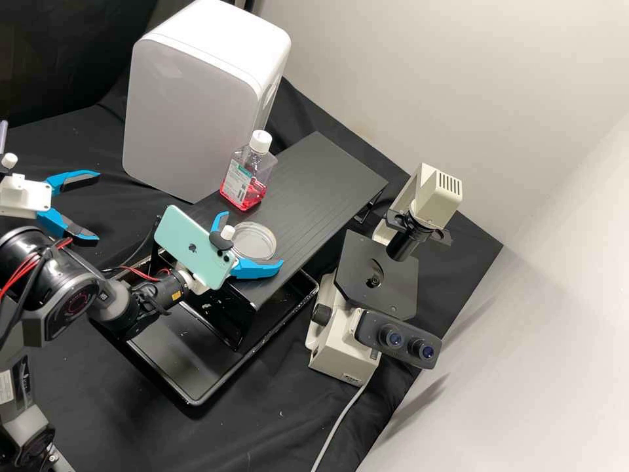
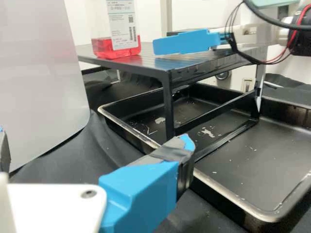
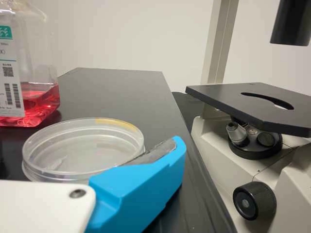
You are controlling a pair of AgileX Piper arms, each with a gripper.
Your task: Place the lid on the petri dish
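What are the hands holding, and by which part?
Nothing clearly. The right hand, fingers open, flanks the petri dish without a visible grip; the left hand is open and empty.

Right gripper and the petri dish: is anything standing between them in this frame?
Nothing visible does. The right gripper is open, one finger on each side of the petri dish on the black shelf; the red flask stands farther back, apart from both.

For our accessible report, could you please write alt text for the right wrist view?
A clear, apparently lidded petri dish sits on a black shelf, with a blue claw finger close beside it. A flask of red liquid shares the shelf, and a microscope stands next to it.
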